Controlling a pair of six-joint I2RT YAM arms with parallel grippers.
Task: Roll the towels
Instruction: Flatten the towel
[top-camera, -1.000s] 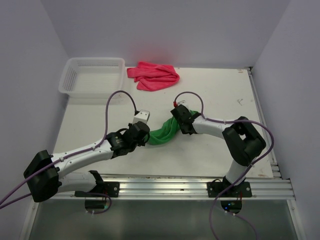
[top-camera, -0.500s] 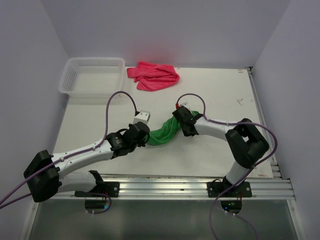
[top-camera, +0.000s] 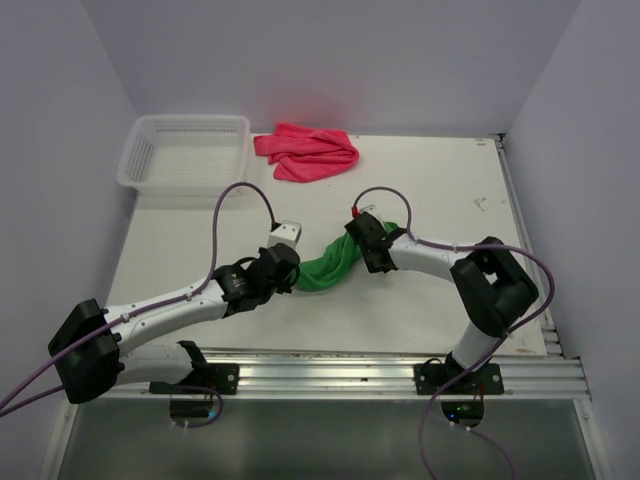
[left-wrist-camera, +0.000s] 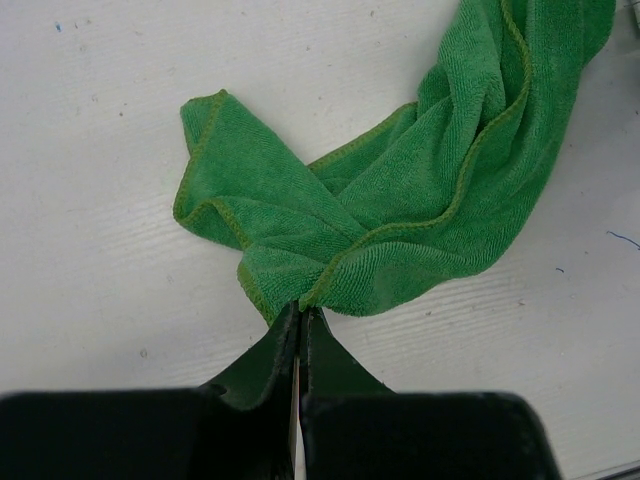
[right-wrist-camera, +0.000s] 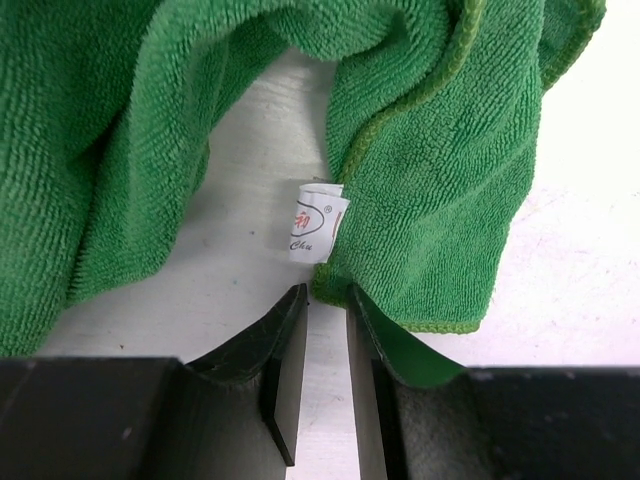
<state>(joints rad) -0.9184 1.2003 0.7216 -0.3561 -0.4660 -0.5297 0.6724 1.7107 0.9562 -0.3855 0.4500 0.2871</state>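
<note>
The left jaws are pressed together and pinch a hemmed edge of the green towel (left-wrist-camera: 420, 200) at their tips. The right jaws stand slightly apart. Bare surface shows in the narrow slot between them, and a hemmed corner of the same towel lies at the tip of one finger. The corner is visible at the mouth of the slot.

1. Worktop (top-camera: 200, 240): white and flat, it carries all the items. A metal rail (top-camera: 330, 375) runs along its near edge.
2. Left arm (top-camera: 170, 305): reaches from the near left corner towards the centre, low over the surface. A purple cable (top-camera: 240, 190) loops above it.
3. Right arm (top-camera: 430, 258): reaches from the near right side towards the centre, opposite the left arm.
4. Basket (top-camera: 135, 165): white plastic mesh, at the far left corner.
5. Pink-red towel (top-camera: 308, 152): lies crumpled in a loose heap at the far edge, just beside the right side of the basket. It is well apart from both arms.
6. Green towel (top-camera: 328, 265): lies at the centre of the worktop, between the two sets of jaws. It is bunched into a thick twisted band that runs from the left jaws up to the right jaws. In the left wrist view one corner fans out flat to the side of the pinch point.
7. Label (right-wrist-camera: 316, 222): a small white tag sewn to the hem of the green towel, lying just ahead of the right jaws. Its print is too small to read.
</note>
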